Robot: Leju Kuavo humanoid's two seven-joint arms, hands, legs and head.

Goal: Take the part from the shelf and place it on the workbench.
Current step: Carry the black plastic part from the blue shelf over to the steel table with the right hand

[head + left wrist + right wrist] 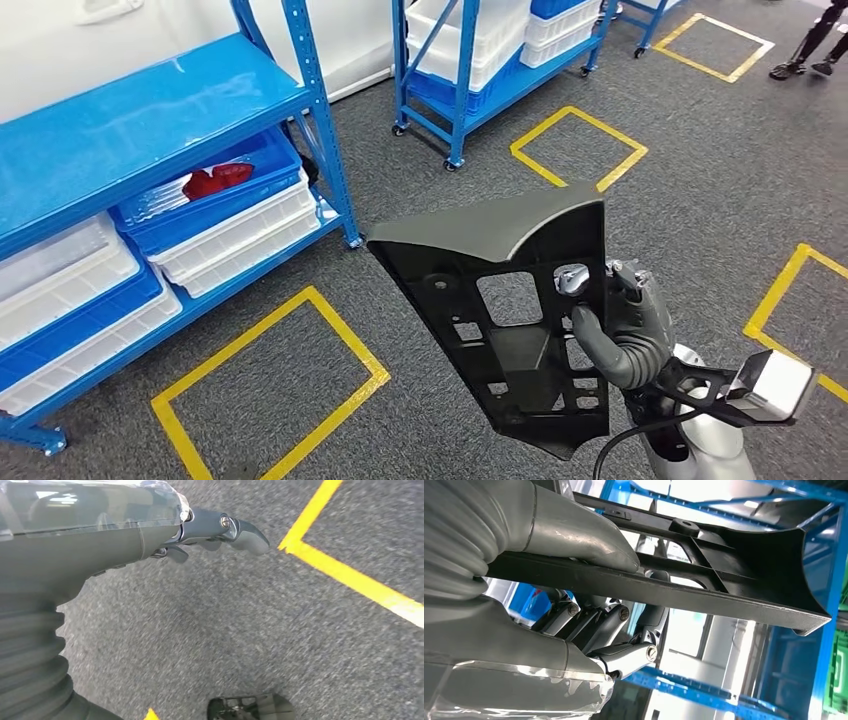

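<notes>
Here, the right hand [625, 320] is holding the big black part [510, 310] tight, right of the blue shelf [150, 130]. The left hand [220, 530] is hanging empty, fingers loosely apart.

red item [216, 180] in blue bin [262, 165] — white bins [236, 235] below | yellow floor squares [270, 385] | wheeled rack [480, 60]

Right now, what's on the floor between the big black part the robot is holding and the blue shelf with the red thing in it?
In the head view, a yellow tape square on grey carpet lies between the black part and the blue shelf.
</notes>
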